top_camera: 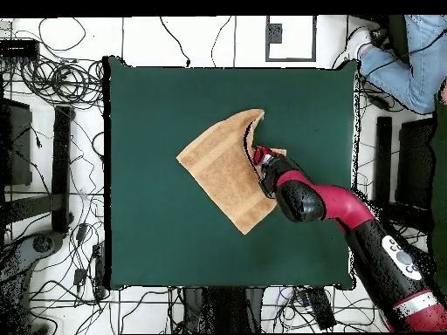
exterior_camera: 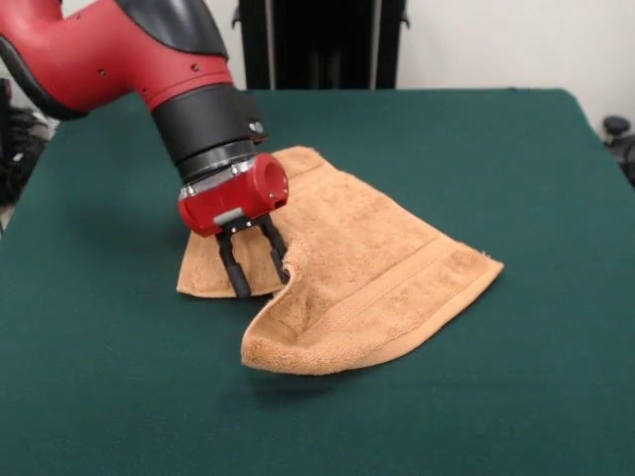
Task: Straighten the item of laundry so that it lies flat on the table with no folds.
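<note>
Gripper [exterior_camera: 260,266]: black fingers wide open, beside a raised fold of the tan-orange terry towel [exterior_camera: 372,273] at its edge; no fold between them. Towel lies mid-table on dark green felt table [exterior_camera: 516,397], its near corner curled up. Red-and-black arm [exterior_camera: 129,50] slants down over the towel; cables [top_camera: 52,78] litter the floor around the table.

Towel [exterior_camera: 347,268] on table [exterior_camera: 516,397] near middle, near edge curled up off surface; gripper [exterior_camera: 260,266] on towel's left part in front view, arm [exterior_camera: 119,50] behind
</note>
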`<state>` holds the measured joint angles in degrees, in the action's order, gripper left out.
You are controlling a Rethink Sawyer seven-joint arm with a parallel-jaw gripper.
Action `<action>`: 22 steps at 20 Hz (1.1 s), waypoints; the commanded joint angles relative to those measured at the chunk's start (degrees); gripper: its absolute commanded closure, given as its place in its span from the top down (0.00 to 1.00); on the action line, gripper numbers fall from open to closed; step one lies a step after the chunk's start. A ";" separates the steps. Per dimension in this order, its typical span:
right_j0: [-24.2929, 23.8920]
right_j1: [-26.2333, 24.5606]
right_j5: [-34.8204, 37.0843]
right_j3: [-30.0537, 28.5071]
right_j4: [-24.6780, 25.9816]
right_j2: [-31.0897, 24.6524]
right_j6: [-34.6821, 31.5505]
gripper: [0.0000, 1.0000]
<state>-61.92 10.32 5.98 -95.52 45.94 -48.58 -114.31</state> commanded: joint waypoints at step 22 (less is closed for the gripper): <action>16.56 6.53 -25.45 3.35 1.55 20.47 -5.01 1.00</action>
<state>-48.24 17.81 -19.24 -94.92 47.32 -31.04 -114.31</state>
